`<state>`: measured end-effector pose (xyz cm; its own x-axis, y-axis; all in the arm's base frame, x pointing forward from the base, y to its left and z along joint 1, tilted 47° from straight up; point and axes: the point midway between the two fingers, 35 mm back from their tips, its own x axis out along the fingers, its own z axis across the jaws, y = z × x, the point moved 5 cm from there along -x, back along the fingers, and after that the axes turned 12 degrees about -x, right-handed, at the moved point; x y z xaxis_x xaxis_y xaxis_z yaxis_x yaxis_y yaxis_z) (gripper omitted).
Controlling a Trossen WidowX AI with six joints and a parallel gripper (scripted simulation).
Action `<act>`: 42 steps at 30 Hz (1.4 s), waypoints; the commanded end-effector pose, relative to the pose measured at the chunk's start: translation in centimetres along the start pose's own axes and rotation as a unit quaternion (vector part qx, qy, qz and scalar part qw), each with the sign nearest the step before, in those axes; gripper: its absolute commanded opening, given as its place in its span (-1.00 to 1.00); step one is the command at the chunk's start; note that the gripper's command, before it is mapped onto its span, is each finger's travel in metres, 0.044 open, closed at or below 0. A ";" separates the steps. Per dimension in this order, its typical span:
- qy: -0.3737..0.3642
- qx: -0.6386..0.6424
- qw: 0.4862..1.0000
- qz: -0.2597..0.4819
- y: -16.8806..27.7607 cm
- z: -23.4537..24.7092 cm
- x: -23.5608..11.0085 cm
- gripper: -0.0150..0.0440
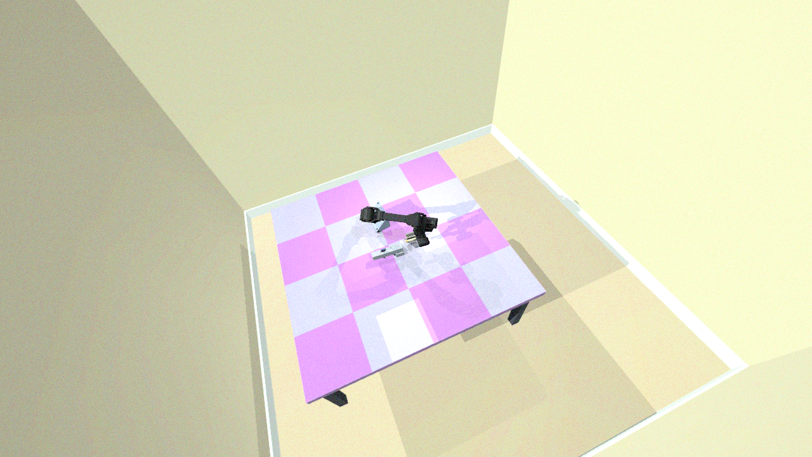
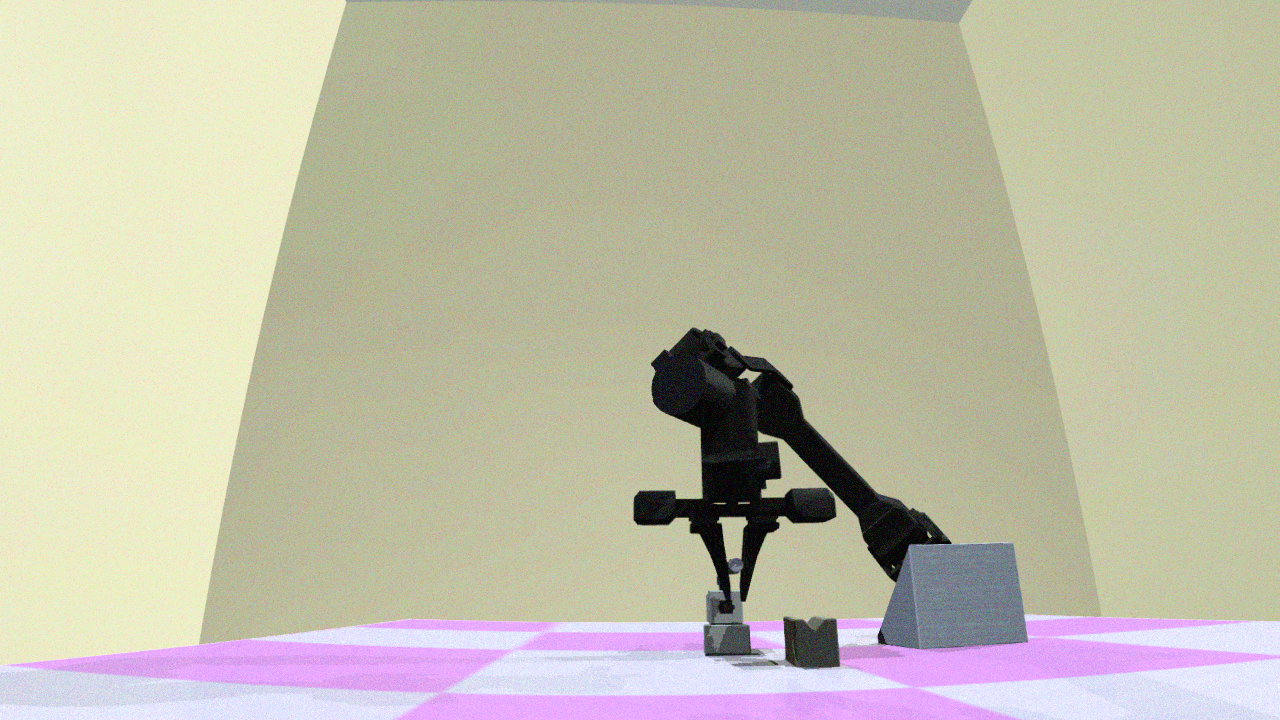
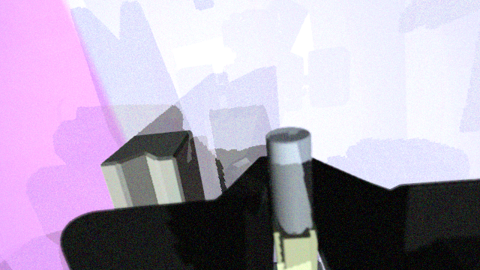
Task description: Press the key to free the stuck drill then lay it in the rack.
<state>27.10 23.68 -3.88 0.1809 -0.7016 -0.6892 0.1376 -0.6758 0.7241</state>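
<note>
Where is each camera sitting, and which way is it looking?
Top: high in a room corner, looking down on the checkered table and the whole black arm.
Exterior: low at table height, looking level at the arm, the pincer shut on the drill, and the notched rack.
Wrist: on the arm, looking down past the pincer's black fingers at the drill and rack.
Exterior and wrist share drill and rack.
</note>
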 end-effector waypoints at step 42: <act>-0.001 0.002 1.000 -0.003 -2.5 4.5 -0.6 -0.49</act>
<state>22.85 24.93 -5.09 0.1835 -0.6945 -0.6957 0.1354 -0.6831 0.7177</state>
